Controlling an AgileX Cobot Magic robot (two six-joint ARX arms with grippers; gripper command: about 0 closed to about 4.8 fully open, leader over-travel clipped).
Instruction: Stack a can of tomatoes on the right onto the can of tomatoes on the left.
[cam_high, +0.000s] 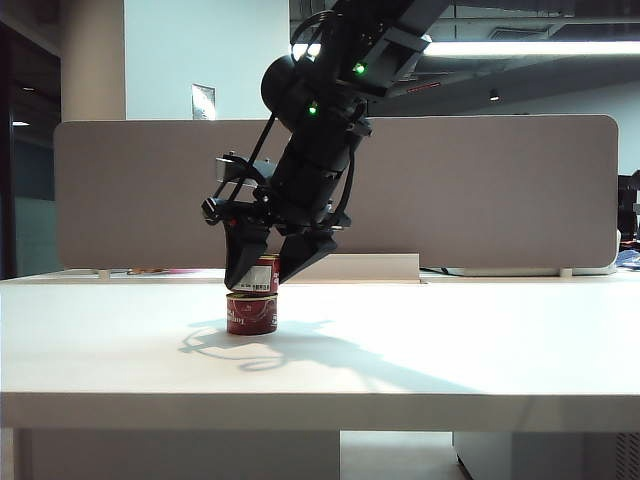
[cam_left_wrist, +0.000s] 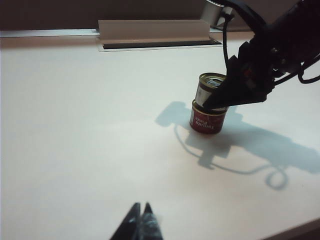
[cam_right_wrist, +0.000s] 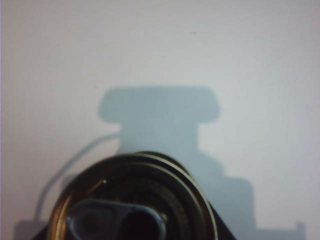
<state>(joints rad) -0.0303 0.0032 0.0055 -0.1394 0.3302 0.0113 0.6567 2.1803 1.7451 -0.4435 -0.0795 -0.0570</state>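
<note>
Near the middle of the exterior view, a little left of centre, two tomato cans stand as a stack on the white table (cam_high: 450, 340). The lower can (cam_high: 251, 313) sits flat on the table, red label facing the room. The upper can (cam_high: 266, 275) rests on its lid, upright as far as I can see.

The right claw (cam_high: 268, 262) comes down from the upper middle of that view on a bulky black arm, tilted so it leans down and to the left. Its two black fingers (cam_high: 246, 258) straddle the upper can, one on each side, closed against its sides; the claw has hold of that can, jaws about half spread to fit its width. In the left wrist view the same claw (cam_left_wrist: 227, 97) shows at the right of the frame, gripping the upper can (cam_left_wrist: 209, 89) over the lower can (cam_left_wrist: 206, 119), a dark shadow stretching away to the lower right. The right wrist view looks straight down on the upper can's lid (cam_right_wrist: 135, 200) with its pull tab, filling the lower middle of the frame.

The left claw (cam_left_wrist: 141, 220) shows only at the bottom edge of the left wrist view, well apart from the cans, its tips pressed together with nothing between them.

A grey partition (cam_high: 500, 190) runs along the back of the table.
</note>
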